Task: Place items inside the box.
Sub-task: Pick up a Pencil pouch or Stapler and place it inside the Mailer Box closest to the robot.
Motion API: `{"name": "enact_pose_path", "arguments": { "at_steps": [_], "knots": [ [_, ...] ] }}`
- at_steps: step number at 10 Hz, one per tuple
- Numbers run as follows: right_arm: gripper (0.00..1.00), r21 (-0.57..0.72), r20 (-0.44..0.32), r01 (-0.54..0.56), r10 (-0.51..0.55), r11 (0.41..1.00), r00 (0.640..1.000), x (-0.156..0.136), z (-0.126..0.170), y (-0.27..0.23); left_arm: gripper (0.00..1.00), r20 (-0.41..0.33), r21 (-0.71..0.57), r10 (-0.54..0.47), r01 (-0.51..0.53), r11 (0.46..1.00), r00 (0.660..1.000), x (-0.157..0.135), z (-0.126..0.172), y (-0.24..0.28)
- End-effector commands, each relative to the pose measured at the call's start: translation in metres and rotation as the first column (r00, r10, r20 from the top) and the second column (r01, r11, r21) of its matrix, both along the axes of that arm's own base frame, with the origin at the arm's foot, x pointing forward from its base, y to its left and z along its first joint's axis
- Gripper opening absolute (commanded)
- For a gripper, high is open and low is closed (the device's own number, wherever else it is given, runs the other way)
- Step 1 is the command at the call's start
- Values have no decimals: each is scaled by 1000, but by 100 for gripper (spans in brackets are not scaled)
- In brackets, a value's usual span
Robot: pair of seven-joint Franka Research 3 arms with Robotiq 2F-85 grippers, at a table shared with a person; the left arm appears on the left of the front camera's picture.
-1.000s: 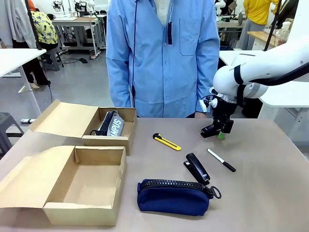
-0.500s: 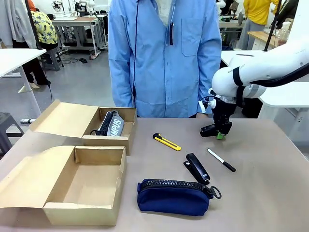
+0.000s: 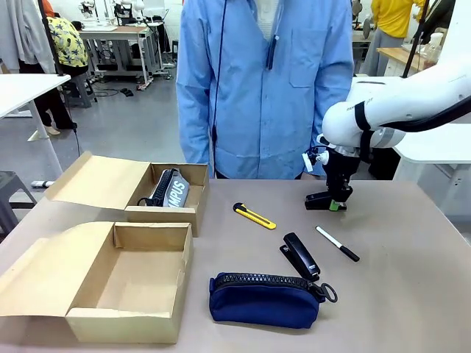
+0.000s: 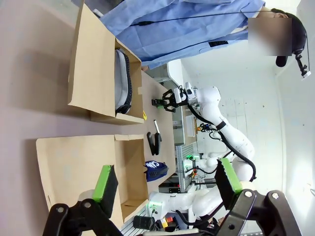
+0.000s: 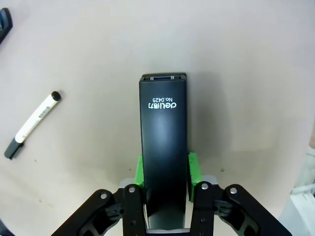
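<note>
My right gripper [image 3: 335, 201] is shut on a black stapler [image 5: 163, 132] marked "deli", its green pads [image 5: 193, 169] pressing both sides; the stapler lies level just above the table at the far right. On the table lie a second black stapler [image 3: 300, 256], a white marker [image 3: 338, 243] with a black cap, a yellow-and-black utility knife [image 3: 255, 215] and a navy zip pouch [image 3: 261, 300]. The box [image 3: 147, 273], large and brown, stands open and empty at the front left, its lid flap spread leftward. My left gripper [image 4: 167, 179] is open and holds nothing, well above table height.
A smaller brown box [image 3: 176, 213] behind the large one holds a grey-and-black pouch [image 3: 171, 190]. A person in a blue coat [image 3: 265, 88] stands at the far edge, behind the knife. Bare tabletop lies between the boxes and the items.
My right gripper, open before, has closed on the stapler. The person has shifted to the right. The things on the table have not moved.
</note>
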State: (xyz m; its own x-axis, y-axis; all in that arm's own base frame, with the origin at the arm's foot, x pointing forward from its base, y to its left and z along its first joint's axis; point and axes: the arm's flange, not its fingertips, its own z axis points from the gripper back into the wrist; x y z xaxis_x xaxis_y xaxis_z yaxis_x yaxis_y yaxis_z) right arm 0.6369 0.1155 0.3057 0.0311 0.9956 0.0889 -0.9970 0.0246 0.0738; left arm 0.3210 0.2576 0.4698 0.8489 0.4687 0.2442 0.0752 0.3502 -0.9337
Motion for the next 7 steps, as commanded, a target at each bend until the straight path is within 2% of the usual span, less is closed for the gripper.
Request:
{"name": "enact_pose_path", "arguments": {
  "at_steps": [1, 2, 3, 4, 5, 6, 7],
  "knots": [
    [0, -55, -29, 86, -88, 995, 996, -19, 10, -1, 100, 27, -2, -7, 7, 1000, 1000, -2, 1, 0],
    [0, -30, -23, 124, -125, 992, 992, -31, 25, -3, 100, 27, -2, -7, 7, 1000, 1000, -2, 1, 0],
    [0, 8, -18, 206, -206, 978, 978, -54, 56, -12, 100, 27, -2, -7, 7, 1000, 1000, -2, 1, 0],
    [0, 58, -46, 301, -298, 952, 953, -85, 93, -26, 100, 27, -2, -7, 7, 1000, 1000, -2, 1, 0],
    [0, 101, -86, 397, -389, 912, 917, -130, 132, -46, 100, 27, -2, -7, 7, 1000, 1000, -2, 1, 0],
    [0, 95, -150, 532, -516, 841, 843, -174, 154, -63, 100, 27, -2, -7, 7, 1000, 1000, -2, 1, 0],
    [0, 155, -263, 653, -606, 742, 751, -230, 166, -82, 100, 27, -2, -7, 7, 1000, 1000, -2, 1, 0]
  ]
}}
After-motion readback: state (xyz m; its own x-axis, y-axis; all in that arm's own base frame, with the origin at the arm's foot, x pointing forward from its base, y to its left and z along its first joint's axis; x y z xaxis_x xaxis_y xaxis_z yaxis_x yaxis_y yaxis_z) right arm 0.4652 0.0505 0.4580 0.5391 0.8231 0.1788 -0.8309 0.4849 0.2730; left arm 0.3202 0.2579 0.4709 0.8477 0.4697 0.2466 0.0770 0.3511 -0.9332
